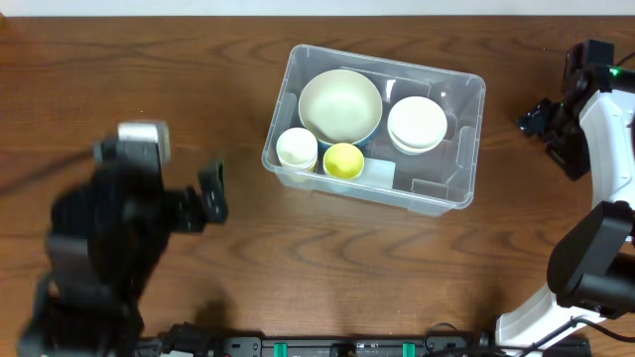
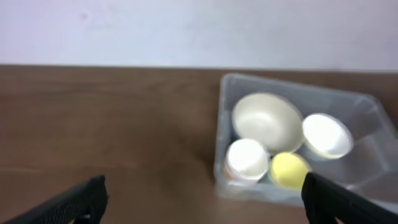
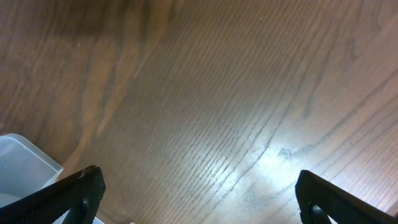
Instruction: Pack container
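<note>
So, toward the front-left corner of the bench [image 1: 149, 59], the left gripper [image 2: 204, 190] hangs with its jaws spread wide and nothing between them. Mid-bench, a bit nearer the far edge, sits the container [image 1: 392, 62] with a big cream bowl [image 1: 340, 104], a white bowl [image 1: 417, 124], a white cup [image 1: 297, 149] and a yellow cup [image 1: 343, 160] inside. Over by the right edge, the right gripper [image 3: 198, 193] is spread wide too, empty, above bare wood.

The wide wooden table [image 1: 149, 69] is dark brown with streaky grain (paler where light glares on it). The large clear rectangular plastic container [image 1: 468, 149] is colourless. Inside the container, the big round bowl [image 1: 340, 106] is cream, the stacked shallow bowls [image 1: 417, 124] are white, one small cup [image 1: 297, 149] is white and the other small cup [image 1: 343, 161] is yellow.
</note>
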